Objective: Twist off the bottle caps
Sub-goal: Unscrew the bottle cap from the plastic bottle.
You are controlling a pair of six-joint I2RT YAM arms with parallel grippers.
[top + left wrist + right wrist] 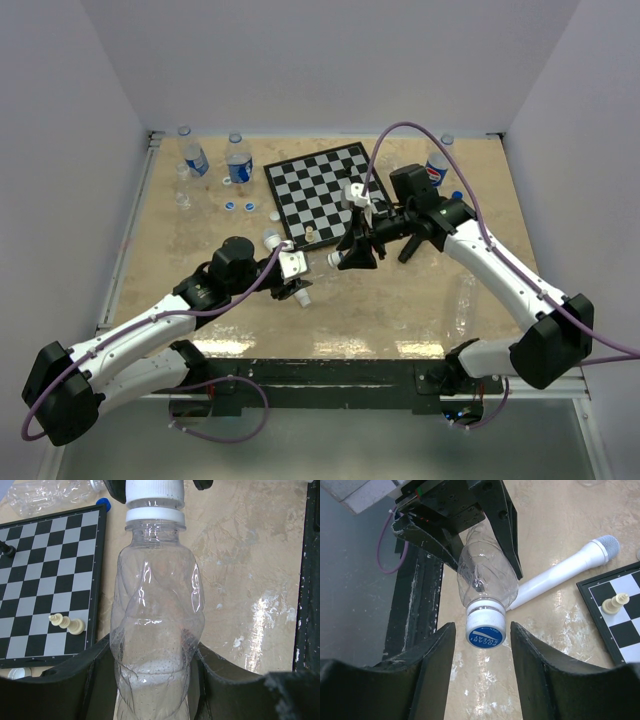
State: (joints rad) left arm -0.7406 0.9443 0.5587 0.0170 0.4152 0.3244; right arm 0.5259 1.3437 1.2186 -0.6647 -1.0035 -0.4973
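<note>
Your left gripper (152, 672) pinches the bottle (157, 595), which looks thin and crushable; right gripper (483, 652) stands spread around the ribbed cap (486, 634). Grip there, gently.

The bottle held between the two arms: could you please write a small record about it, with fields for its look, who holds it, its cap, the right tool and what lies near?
bottle: clear plastic, crumpled, no label
held by: left tool, jaws pressed on its lower body
cap: white sides, blue top, on the neck, not yet off
right tool: jaws on either side of the cap, narrow gaps showing, no grip yet
nearby: white microphone lying beside the chessboard
</note>
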